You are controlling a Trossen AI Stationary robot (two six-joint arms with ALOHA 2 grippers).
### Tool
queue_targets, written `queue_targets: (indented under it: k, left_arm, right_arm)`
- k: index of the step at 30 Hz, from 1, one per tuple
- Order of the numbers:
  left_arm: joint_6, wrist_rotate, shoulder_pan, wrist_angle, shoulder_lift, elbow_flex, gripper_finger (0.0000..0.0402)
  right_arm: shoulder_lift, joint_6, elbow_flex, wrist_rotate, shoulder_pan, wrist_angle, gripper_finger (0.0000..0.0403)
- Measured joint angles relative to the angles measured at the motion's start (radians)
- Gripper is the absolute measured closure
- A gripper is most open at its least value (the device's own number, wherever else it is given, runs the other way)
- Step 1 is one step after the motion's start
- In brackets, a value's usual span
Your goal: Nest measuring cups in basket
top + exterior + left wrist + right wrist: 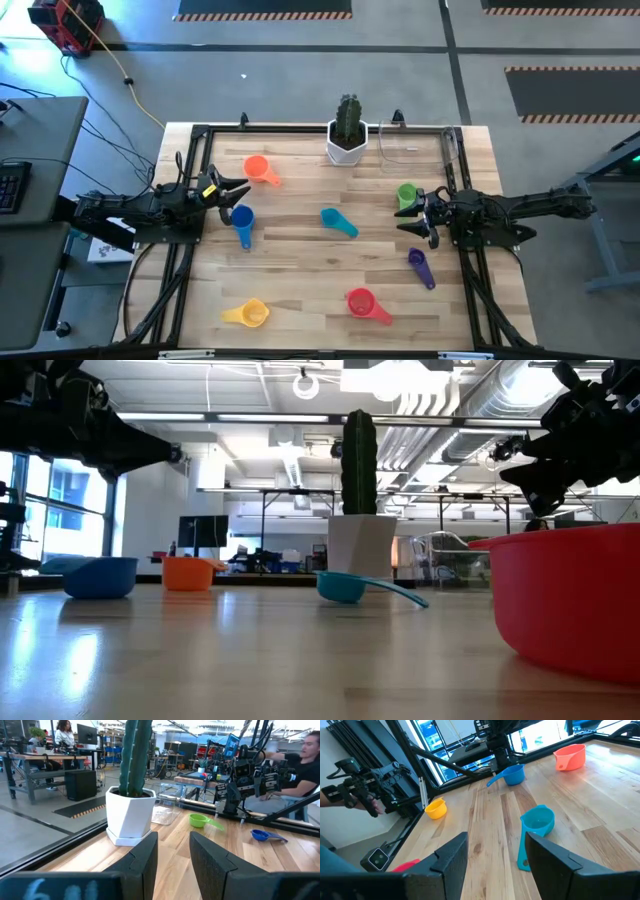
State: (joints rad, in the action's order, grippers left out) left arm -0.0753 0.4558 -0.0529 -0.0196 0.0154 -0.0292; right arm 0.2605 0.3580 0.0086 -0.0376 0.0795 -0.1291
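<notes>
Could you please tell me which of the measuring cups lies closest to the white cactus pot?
The green and teal plastic measuring cups lie nearest the white cactus pot, just below it in the high view. The orange plastic measuring cup is slightly farther, and the other four lie lower on the table.

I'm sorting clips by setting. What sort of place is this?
Most likely a robotics lab or workshop: open ceiling ducts, workbenches with monitors behind the wooden table, and hazard-striped floor mats.

Both arms are dark, jointed and cabled; the left claw [226, 190] carries a yellow tag.
</notes>
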Motion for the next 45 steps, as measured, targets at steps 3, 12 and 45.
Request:
queue_targets:
  k: [3, 12, 45]
  left_arm:
    - [0.000, 0.000, 0.000, 0.000, 0.000, 0.000, 0.0298]
    - [0.000, 0.018, 0.000, 0.000, 0.000, 0.000, 0.0298]
    - [-0.160, 0.090, 0.000, -0.003, 0.000, 0.000, 0.0298]
  right_arm:
    - [0.000, 0.000, 0.000, 0.000, 0.000, 0.000, 0.0215]
    - [0.000, 0.000, 0.000, 0.000, 0.000, 0.000, 0.0215]
    - [0.000, 0.000, 0.000, 0.000, 0.000, 0.000, 0.0215]
